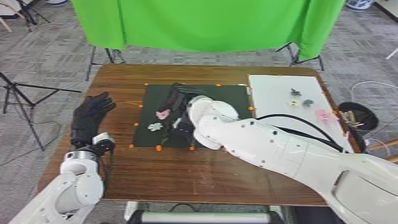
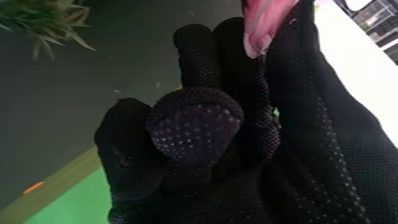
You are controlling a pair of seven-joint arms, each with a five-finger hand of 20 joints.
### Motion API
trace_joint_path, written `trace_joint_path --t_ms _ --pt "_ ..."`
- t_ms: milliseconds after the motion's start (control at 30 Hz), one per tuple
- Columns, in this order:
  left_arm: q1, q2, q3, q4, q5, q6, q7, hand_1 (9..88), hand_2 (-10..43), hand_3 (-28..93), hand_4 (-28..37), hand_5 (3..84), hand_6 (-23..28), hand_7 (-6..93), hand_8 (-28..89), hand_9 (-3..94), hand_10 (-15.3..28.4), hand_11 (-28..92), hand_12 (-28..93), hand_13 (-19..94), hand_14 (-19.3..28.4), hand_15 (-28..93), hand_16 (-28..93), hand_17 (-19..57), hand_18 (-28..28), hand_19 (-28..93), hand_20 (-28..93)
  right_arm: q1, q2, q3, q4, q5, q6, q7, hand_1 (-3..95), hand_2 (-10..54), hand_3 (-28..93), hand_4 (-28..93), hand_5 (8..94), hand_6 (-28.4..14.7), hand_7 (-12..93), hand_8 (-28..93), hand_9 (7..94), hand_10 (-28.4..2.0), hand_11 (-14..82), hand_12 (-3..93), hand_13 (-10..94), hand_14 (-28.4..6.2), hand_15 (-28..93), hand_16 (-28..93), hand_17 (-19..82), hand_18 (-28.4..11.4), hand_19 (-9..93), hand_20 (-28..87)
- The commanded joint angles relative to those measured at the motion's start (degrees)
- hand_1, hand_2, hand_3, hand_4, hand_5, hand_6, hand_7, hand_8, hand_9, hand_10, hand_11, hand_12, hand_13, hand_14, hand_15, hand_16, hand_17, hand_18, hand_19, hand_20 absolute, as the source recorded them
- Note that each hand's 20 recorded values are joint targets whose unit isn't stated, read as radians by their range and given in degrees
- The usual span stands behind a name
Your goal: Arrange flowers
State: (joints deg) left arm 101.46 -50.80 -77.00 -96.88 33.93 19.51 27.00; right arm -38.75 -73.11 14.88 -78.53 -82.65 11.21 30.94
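The left robot hand (image 1: 93, 111) is open at the left of the tabletop (image 1: 195, 175). A white flower (image 1: 155, 126) lies on the mat (image 1: 226, 93), near the pink flower (image 1: 163, 114); the right robot hand (image 1: 179, 102) appears to pinch the latter. Placing it seems in hand; next, settle and release.

Black-gloved hand (image 2: 195, 130), pink petal (image 2: 266, 22), spiky greenery (image 2: 53, 22)

On the table are one dark mat (image 1: 182, 92) and one white board (image 1: 271, 85). The mat holds two flowers, one pink flower (image 1: 163, 114) and one white flower (image 1: 155, 126); the board holds four small flowers, two grey flowers (image 1: 296, 92), one pale yellow flower (image 1: 294, 102) and one light pink flower (image 1: 325, 116). Beside the table stands one black bin (image 1: 370, 120).
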Motion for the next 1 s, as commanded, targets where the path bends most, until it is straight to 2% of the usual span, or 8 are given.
trace_joint_path --t_ms 33,267,500,600,733,833,900,1000 --pt "0.3 -0.44 -0.15 -0.1 0.0 -0.47 0.02 19.3 2.1 71 -28.3 53.0 2.0 18.4 -8 46.8 13.4 21 14 40 16.6 24 1 8.8 10.2 8 16 0.4 0.5 0.1 0.6 -1.2 -1.1 0.5 52.3 -6.0 59 -19 74.4 2.5 18 4 76.0 -12.7 11.5 15.2 94 -1.8 59 28 66 -13.6 93 56" --pt "0.8 -0.53 -0.41 -0.33 -0.19 -0.26 0.06 19.3 2.2 71 -28.3 53.1 1.9 18.5 -8 46.8 13.4 21 14 40 16.7 24 1 8.7 10.2 7 16 0.5 0.4 0.7 1.2 -1.1 -2.6 0.7 52.0 -5.8 59 -19 73.4 2.4 18 4 74.5 -12.7 11.3 15.1 94 -1.8 58 28 66 -13.5 93 55" --pt "0.6 -0.61 -0.27 -0.18 0.03 -0.34 -0.21 19.5 2.2 71 -28.3 53.1 2.0 18.5 -8 46.9 13.4 21 14 40 16.8 24 1 8.7 10.2 8 16 1.3 1.1 1.7 0.6 -0.2 -1.6 0.1 51.4 -5.8 59 -18 71.6 2.3 18 4 72.5 -12.7 11.0 15.0 93 -2.1 58 29 65 -13.5 93 55" --pt "1.1 -0.52 -0.66 -0.47 0.2 -0.33 -0.4 19.4 2.2 71 -28.3 53.0 2.0 18.5 -8 46.8 13.3 21 14 40 16.8 24 1 8.7 10.2 8 16 2.2 2.1 2.8 -0.3 -0.8 -1.2 -0.6 51.2 -5.8 59 -18 70.5 2.4 18 4 71.5 -12.9 10.7 14.9 93 -2.2 58 29 65 -13.5 93 55" --pt "2.2 -0.43 -1.54 -0.97 0.36 -0.11 -0.56 19.4 2.2 71 -28.3 53.1 2.0 18.6 -8 46.8 13.3 21 14 40 16.7 24 1 8.7 10.2 7 16 2.8 6.3 5.8 -5.1 -3.5 -3.2 -2.1 47.1 -6.4 62 -18 65.5 2.0 18 2 67.9 -13.8 9.9 15.0 92 -2.9 58 30 64 -14.0 93 53" --pt "3.4 -0.44 -2.57 -1.35 0.41 0.03 -0.61 19.4 2.2 71 -28.3 53.1 2.0 18.5 -8 46.9 13.3 21 14 40 16.8 24 1 8.7 10.2 7 16 1.6 11.9 9.6 -11.2 -8.0 -6.8 -3.2 40.3 -8.6 67 -16 58.4 1.3 17 -9 63.5 -14.9 8.7 15.3 89 -3.9 58 29 61 -15.4 93 53" --pt "4.7 -0.53 -3.56 -1.93 0.24 0.48 -0.47 19.4 2.2 71 -28.3 53.1 2.0 18.5 -8 46.9 13.3 21 14 40 16.8 24 1 8.7 10.2 7 16 -0.4 16.0 13.1 -15.3 -11.4 -9.4 -3.8 36.8 -9.4 66 -16 54.1 -0.3 15 -9 59.6 -15.6 8.0 15.4 87 -4.9 59 29 59 -15.9 93 51" --pt "5.8 -0.73 -4.56 -2.19 0.23 0.48 -0.44 19.4 2.1 71 -28.3 53.1 2.0 18.5 -8 46.9 13.3 21 14 40 16.7 24 1 8.7 10.2 7 16 -4.7 23.5 18.5 -21.2 -16.3 -9.7 -3.8 32.5 -9.5 65 -16 50.1 -1.6 12 -8 55.8 -16.8 7.4 15.5 85 -6.0 59 28 56 -17.2 93 50"
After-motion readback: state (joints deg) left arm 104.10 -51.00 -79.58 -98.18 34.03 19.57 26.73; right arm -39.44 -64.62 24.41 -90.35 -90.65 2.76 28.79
